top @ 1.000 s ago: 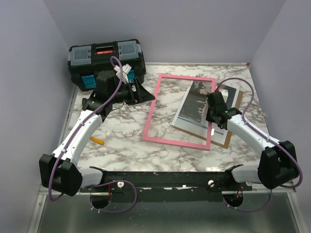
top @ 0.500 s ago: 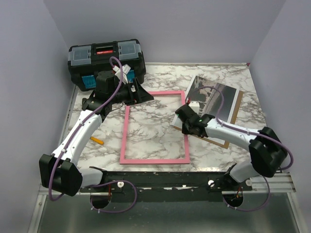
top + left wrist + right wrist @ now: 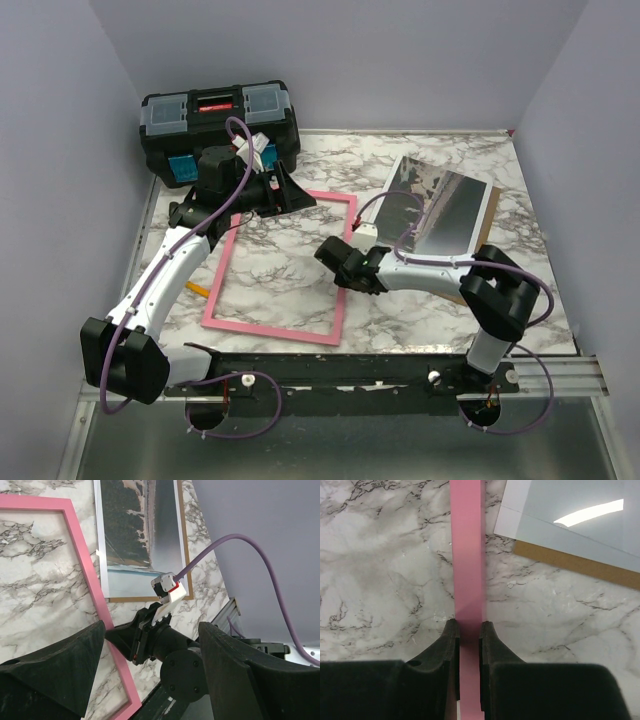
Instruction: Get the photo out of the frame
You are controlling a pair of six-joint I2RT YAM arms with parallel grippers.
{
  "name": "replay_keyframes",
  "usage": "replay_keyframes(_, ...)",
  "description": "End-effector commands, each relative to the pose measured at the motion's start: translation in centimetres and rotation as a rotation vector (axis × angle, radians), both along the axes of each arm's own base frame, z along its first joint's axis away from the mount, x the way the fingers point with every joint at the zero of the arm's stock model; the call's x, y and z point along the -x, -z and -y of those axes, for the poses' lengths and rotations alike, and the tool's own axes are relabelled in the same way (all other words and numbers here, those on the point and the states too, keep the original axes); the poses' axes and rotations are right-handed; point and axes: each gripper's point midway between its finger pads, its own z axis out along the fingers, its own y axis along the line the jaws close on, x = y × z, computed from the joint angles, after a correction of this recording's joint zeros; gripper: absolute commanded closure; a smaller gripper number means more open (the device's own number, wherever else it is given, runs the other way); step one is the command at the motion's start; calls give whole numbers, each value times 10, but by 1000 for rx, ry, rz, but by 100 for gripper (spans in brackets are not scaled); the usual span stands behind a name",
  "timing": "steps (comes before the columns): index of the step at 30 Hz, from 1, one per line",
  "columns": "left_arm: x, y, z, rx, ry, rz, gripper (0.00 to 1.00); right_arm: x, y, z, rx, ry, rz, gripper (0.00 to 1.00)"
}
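Quick headcount: there was one pink frame (image 3: 270,331), one photo (image 3: 445,210), one brown backing board (image 3: 580,564) and one black toolbox (image 3: 215,125). Also one little orange stick thing (image 3: 198,289), couldn't tell what it was. Two robot arms, the left arm (image 3: 165,265) and the right arm (image 3: 430,272), on one marble table (image 3: 340,160).

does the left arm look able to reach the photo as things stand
Probably not easily: the photo lies uncovered at the far right, but the left tool hangs open over the frame's far left corner, and the right arm stretches between them.
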Motion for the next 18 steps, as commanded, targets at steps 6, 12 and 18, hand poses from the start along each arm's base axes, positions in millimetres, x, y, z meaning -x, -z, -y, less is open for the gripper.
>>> replay_keyframes(6,0,-12,-2,9,4,32,23,-20,-23,-42,-137,-37,109,58)
replay_keyframes(12,-1,-11,-2,6,3,29,23,-16,-44,-3,-45,-70,187,41)
replay_keyframes(18,1,-12,1,25,14,22,23,-40,-58,52,-59,-22,181,31)
